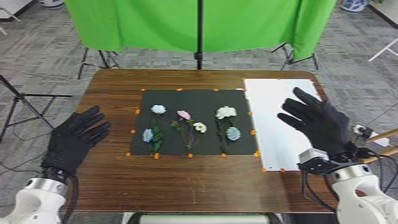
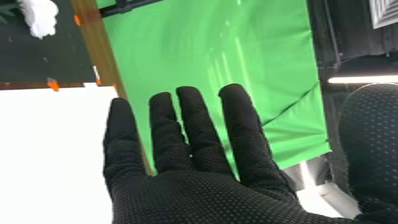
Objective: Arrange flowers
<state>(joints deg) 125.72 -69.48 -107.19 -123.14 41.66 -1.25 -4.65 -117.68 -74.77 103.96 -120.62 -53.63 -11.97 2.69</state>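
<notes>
Black fabric glove on the right hand (image 1: 322,125), up over the white sheet (image 1: 271,115) and the table's right side. Fingers straight and spread, thumb out to the side. Right wrist view agreed: fingers of the right hand (image 2: 195,197) were extended with gaps between them, thumb well apart. Left hand (image 1: 75,140), same black glove, was over the table's left side, left of the dark mat (image 1: 197,96); fingers straight, thumb angled away toward the mat.

Flowers: six heads, all lying on the dark mat, between the hands. Left group: upper pale blue flower (image 1: 158,108), lower blue flower (image 1: 147,135) nearer the robot, green leaves (image 1: 157,137) just beside it. Middle: pink flower (image 1: 184,115), cream flower (image 1: 200,127) slightly right and nearer the robot, thin stems running down toward the robot. Right: big white flower (image 1: 226,112), right-hand blue flower (image 1: 234,133) nearer the robot. Stem crossings too small to tell.

White sheet was right beside the mat, both on the brown wooden table (image 1: 178,185). Orange tabs (image 1: 157,156) dotted the mat's edges, more along the sheet's near edge. Beyond the table, green cloth (image 1: 133,25) hung behind a black pole (image 1: 200,37). Tripod (image 1: 19,97) on the floor, left of the table.
</notes>
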